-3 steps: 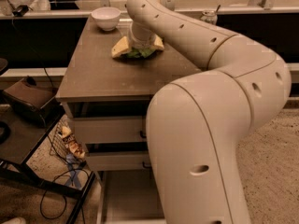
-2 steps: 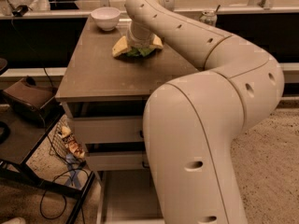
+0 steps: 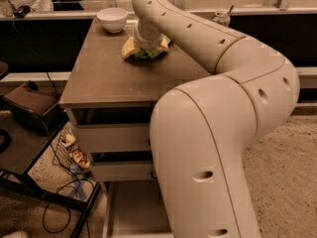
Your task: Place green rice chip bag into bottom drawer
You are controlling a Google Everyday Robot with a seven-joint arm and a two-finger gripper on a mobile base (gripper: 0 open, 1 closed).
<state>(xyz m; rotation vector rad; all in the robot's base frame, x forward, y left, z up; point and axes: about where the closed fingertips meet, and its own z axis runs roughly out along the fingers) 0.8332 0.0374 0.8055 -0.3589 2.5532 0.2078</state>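
The green rice chip bag [image 3: 132, 47] lies on the cabinet top [image 3: 106, 76] toward its far side, light green with yellow-orange corners. My gripper [image 3: 146, 44] is down on the bag, its end hidden behind my wrist. The bottom drawer [image 3: 131, 209] is pulled out at floor level below the cabinet, a pale tray partly hidden by my arm.
A white bowl [image 3: 112, 19] stands at the far left of the cabinet top. A jar with a spoon [image 3: 221, 18] stands behind on the right. Two closed drawer fronts [image 3: 114, 138] sit above the open drawer. A snack packet [image 3: 74, 150] and cables lie at the left.
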